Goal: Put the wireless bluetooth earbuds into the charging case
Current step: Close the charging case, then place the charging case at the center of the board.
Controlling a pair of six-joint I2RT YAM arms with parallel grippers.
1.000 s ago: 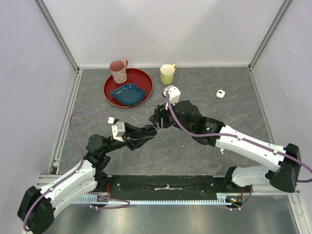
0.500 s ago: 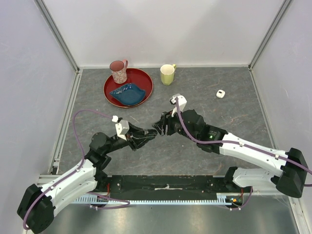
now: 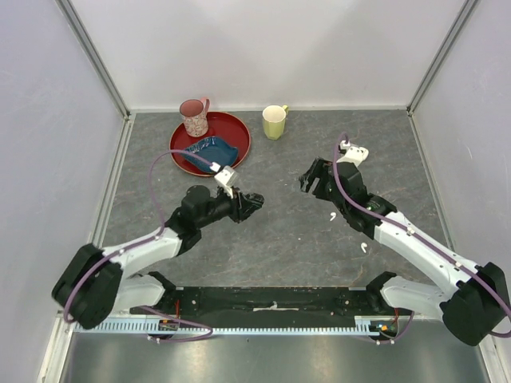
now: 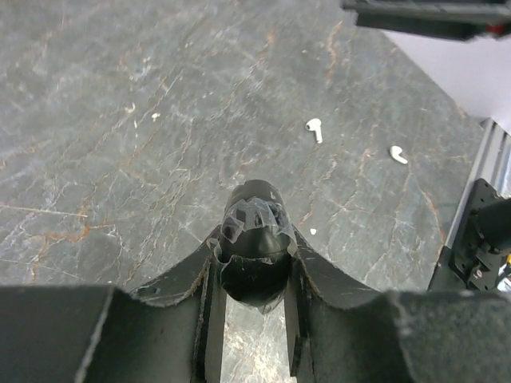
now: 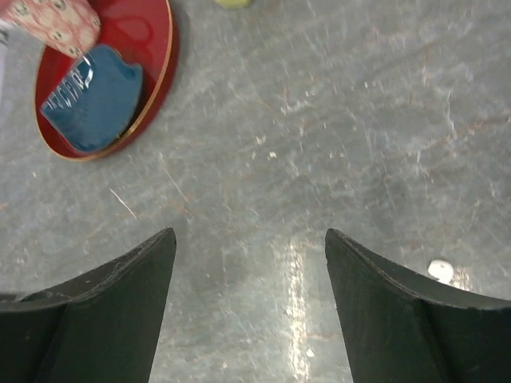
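Jaws that met tip to tip a second ago now stand well apart: left jaws holding a black object, right jaws spread wide with nothing between. Both earbuds (image 4: 314, 129) now lie on the bench (image 3: 279, 239) beside the right arm. The red plate (image 3: 239, 129) holds a blue bowl (image 3: 211, 148) and a patterned mug (image 3: 194, 117); a yellow mug (image 3: 275, 122) stands alone. The charging case is hidden overhead; a small white thing (image 5: 439, 270) by the right jaws may be it.

Lab cell: white panels (image 3: 271, 48), aluminium framing (image 3: 94, 56)
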